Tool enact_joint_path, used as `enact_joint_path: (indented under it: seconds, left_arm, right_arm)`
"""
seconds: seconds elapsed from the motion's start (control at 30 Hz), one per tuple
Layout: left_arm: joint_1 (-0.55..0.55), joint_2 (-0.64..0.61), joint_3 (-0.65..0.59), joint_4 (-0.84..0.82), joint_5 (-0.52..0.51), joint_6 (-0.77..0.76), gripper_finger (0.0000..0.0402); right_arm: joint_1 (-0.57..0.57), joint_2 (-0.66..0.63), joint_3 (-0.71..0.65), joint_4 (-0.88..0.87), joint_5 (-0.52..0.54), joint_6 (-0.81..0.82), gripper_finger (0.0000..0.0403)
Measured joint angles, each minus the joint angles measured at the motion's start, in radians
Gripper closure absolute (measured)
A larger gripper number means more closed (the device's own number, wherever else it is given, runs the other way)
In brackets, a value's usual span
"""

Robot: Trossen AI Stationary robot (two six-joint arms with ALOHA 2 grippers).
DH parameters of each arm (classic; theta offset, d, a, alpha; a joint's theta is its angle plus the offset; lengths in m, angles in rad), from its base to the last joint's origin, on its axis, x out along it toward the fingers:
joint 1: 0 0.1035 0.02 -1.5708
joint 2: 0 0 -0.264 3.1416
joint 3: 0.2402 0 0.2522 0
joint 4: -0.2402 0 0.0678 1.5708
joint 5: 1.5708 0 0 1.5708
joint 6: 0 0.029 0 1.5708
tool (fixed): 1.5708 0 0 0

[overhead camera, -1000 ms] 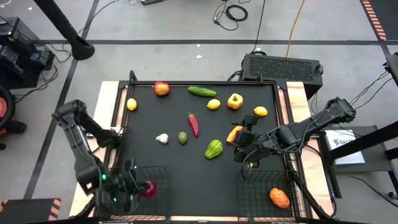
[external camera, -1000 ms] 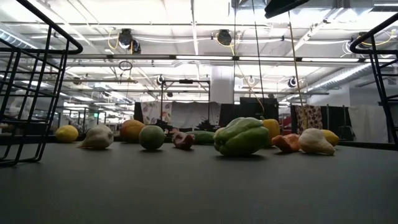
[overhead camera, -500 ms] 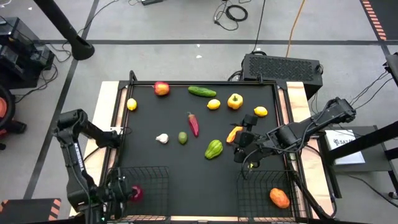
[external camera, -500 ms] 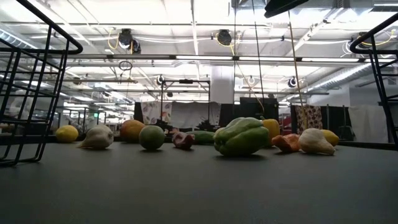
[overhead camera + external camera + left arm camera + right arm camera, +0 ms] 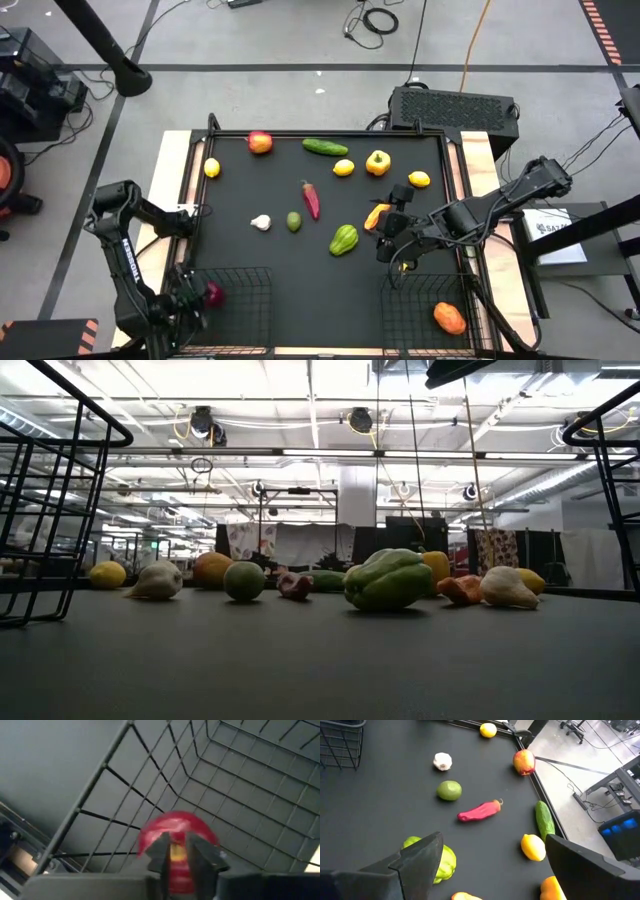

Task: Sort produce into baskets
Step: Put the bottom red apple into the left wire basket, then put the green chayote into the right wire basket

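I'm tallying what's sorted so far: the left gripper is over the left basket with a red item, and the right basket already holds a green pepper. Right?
Not quite. The high view shows the right basket holding one orange item, not a green pepper; the green pepper lies loose on the mat. The rest stands: the left gripper is over the left basket with the red item.

On the black worktop (image 5: 270,255), the left claw (image 5: 192,305) sits over the near-left wire basket (image 5: 240,310), holding a purple-red onion (image 5: 213,293). The right claw (image 5: 392,235) hangs by an orange pepper (image 5: 377,214). The near-right basket (image 5: 425,312) holds an orange item (image 5: 449,318).
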Motion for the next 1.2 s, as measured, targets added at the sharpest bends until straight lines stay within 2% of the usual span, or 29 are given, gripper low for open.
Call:
enact_joint_path:
  seconds: [0.3, 0.4, 0.57, 0.67, 0.83, 0.9, 0.97, 1.07, 1.2]
  left_arm:
    - [0.001, -0.008, 0.014, 0.0, 0.0, 0.06, 0.0206]
    - [0.013, -0.027, 0.05, -0.037, -0.008, 0.092, 0.0193]
    - [0.047, -0.076, 0.141, -0.19, -0.065, 0.092, 0.019]
    - [0.067, -0.104, 0.182, -0.264, -0.183, 0.095, 0.019]
    - [0.13, -0.161, 0.183, -0.271, -0.547, 0.273, 0.019]
    - [0.164, -0.172, 0.183, -0.271, -0.665, 0.366, 0.019]
    - [0.205, -0.177, 0.183, -0.274, -0.764, 0.442, 0.019]
    - [0.276, -0.175, 0.183, -0.272, -0.859, 0.543, 0.019]
    - [0.379, -0.175, 0.183, -0.237, -0.883, 0.681, 0.019]
  right_arm:
    - [0.0, 0.0, 0.0, 0.0, 0.0, 0.002, 0.0062]
    - [0.0, 0.0, 0.0, 0.001, 0.0, 0.002, 0.0062]
    - [0.0, 0.0, 0.0, 0.03, 0.0, 0.0, 0.0062]
    - [0.0, 0.0, 0.0, 0.046, -0.001, -0.006, 0.0062]
    - [-0.009, 0.0, -0.027, 0.09, -0.083, -0.058, 0.0062]
    - [-0.023, 0.0, -0.05, 0.141, -0.101, -0.064, 0.0062]
    - [-0.048, -0.001, -0.083, 0.202, -0.164, -0.078, 0.0062]
    - [-0.1, 0.022, -0.132, 0.248, -0.329, -0.103, 0.0062]
    - [-0.158, 0.097, -0.136, 0.282, -0.475, -0.129, 0.0062]
